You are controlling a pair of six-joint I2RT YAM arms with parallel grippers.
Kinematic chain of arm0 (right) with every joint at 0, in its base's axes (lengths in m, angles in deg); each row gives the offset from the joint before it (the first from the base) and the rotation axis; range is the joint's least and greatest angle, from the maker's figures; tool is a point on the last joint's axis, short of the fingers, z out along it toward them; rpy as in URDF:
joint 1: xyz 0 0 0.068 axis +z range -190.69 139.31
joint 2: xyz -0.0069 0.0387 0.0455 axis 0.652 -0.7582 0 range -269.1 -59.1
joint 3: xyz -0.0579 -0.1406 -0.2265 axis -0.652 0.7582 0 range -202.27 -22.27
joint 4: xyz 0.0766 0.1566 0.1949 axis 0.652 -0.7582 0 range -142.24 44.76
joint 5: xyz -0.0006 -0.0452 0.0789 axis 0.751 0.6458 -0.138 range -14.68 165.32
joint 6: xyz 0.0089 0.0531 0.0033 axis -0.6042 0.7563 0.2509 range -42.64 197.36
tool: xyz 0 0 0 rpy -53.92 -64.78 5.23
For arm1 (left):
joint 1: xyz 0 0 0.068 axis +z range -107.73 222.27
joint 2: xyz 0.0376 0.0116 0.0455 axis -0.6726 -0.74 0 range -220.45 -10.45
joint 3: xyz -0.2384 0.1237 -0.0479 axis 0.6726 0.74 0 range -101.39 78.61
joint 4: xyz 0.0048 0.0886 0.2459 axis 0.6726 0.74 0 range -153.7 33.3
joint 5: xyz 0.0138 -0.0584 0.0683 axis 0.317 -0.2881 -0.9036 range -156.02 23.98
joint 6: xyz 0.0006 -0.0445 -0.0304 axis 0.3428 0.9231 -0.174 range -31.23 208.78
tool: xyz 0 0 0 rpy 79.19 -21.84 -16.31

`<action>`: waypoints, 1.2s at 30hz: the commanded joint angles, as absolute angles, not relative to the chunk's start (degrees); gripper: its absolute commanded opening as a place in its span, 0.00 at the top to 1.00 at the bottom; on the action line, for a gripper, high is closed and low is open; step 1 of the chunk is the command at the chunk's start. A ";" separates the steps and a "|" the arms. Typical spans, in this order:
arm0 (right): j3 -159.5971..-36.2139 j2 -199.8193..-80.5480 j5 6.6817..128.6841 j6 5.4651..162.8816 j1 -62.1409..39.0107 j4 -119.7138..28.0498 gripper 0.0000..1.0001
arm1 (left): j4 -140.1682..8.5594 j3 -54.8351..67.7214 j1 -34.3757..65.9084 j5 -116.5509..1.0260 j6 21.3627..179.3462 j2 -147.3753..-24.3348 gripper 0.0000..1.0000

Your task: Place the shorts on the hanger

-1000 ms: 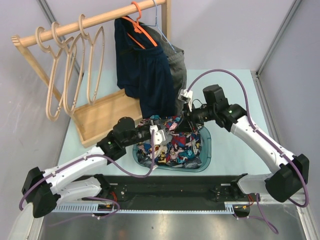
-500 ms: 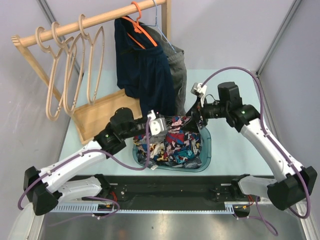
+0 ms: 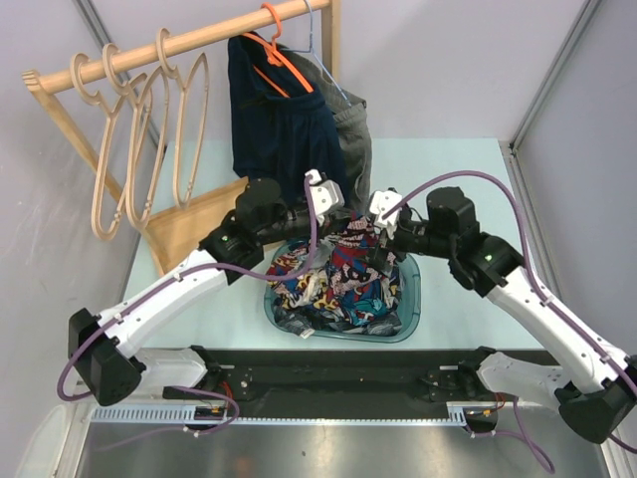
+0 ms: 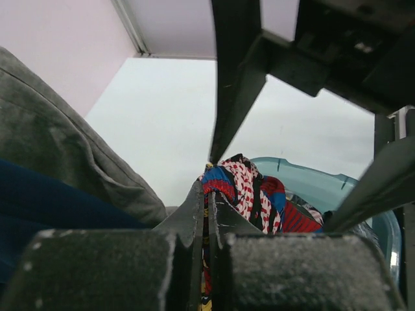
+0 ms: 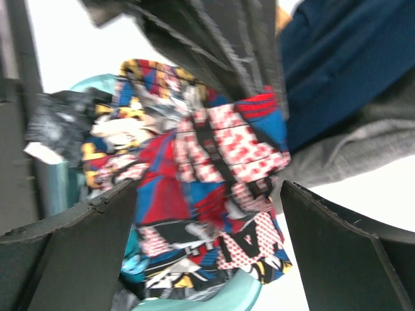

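The comic-print shorts [image 3: 333, 284] lie bunched in a teal basket [image 3: 413, 299]. One edge is pulled up at the basket's far side, where my left gripper [image 3: 333, 212] is shut on the shorts [image 4: 249, 191]; fabric shows between its closed fingers [image 4: 194, 214]. My right gripper [image 3: 383, 244] stands open just right of it. In the right wrist view the shorts [image 5: 207, 168] hang between its spread fingers [image 5: 71, 243] without being pinched. Beige wooden hangers [image 3: 99, 199] hang on the rail at the far left, away from both grippers.
A navy garment [image 3: 284, 139] on an orange hanger and a grey cloth [image 3: 353, 139] hang from the rail just behind the grippers. The rack's wooden base [image 3: 194, 234] lies left of the basket. Both arms nearly meet over the basket's far rim.
My left gripper has shut on the shorts' edge and lifted it toward the far side. My right gripper has opened, let the fabric go and drawn closer to the left one.
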State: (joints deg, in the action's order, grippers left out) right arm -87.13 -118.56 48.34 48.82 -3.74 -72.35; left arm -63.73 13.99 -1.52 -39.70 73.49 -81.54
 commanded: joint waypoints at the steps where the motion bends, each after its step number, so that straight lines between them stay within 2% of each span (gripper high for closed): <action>1: -85.21 -120.44 57.03 47.57 -1.85 -63.18 0.03 | -62.73 11.02 -1.07 -38.43 78.05 -81.73 1.00; 3: -84.76 -121.50 59.23 46.86 -1.41 -62.47 0.06 | -62.73 10.33 -0.45 -37.90 79.62 -81.99 1.00; 5: -84.41 -122.90 60.47 46.60 -0.88 -61.67 0.13 | -62.56 9.80 0.16 -37.46 80.95 -82.43 1.00; 8: -84.32 -123.44 61.00 46.42 -1.58 -61.23 0.64 | -61.86 8.92 0.87 -36.49 81.66 -82.69 1.00; 9: -84.32 -123.00 60.21 47.12 -2.45 -61.06 0.87 | -60.55 8.57 1.22 -36.49 81.48 -82.70 0.99; 10: -84.41 -122.39 59.34 47.30 -3.33 -61.23 0.98 | -59.67 8.56 1.83 -35.45 81.48 -82.61 0.99; 11: -84.41 -121.86 57.15 47.74 -5.34 -61.32 1.00 | -58.96 8.65 3.23 -34.83 81.57 -82.43 0.97; 12: -84.41 -120.29 55.04 47.91 -6.66 -61.41 1.00 | -57.30 8.91 4.11 -34.30 81.22 -81.82 0.87; 14: -84.50 -118.70 50.82 49.32 -9.82 -62.29 1.00 | -55.53 9.44 6.39 -32.55 80.08 -80.86 0.72; 15: -84.58 -117.47 49.24 49.93 -10.80 -62.72 1.00 | -54.13 10.66 6.93 -32.28 77.90 -79.02 0.58; 17: -84.59 -116.41 44.49 51.77 -12.30 -63.78 1.00 | -53.51 12.68 7.46 -33.15 75.60 -76.38 0.47; 20: -84.85 -116.41 40.00 54.32 -13.09 -64.57 1.00 | -51.66 16.81 7.46 -30.62 71.73 -70.93 0.43; 23: -85.73 -117.55 36.84 56.70 -13.09 -65.10 1.00 | -46.93 16.65 7.11 -23.18 70.33 -68.72 0.53; 26: -86.43 -118.25 34.55 58.28 -13.09 -65.01 1.00 | -43.67 16.39 4.04 -22.78 71.89 -70.47 0.52; 33: -87.84 -119.13 32.79 59.78 -13.36 -66.06 1.00 | -47.43 17.43 1.22 -20.93 74.97 -73.64 0.54; 36: -88.28 -118.52 31.82 59.78 -13.53 -66.50 1.00 | -49.71 18.76 0.52 -22.95 76.64 -74.52 0.50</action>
State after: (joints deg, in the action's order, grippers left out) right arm -84.73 -119.35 34.90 58.40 -13.19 -67.52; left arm -46.25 17.80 1.36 -23.74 74.05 -74.33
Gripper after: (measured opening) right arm 0.024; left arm 0.476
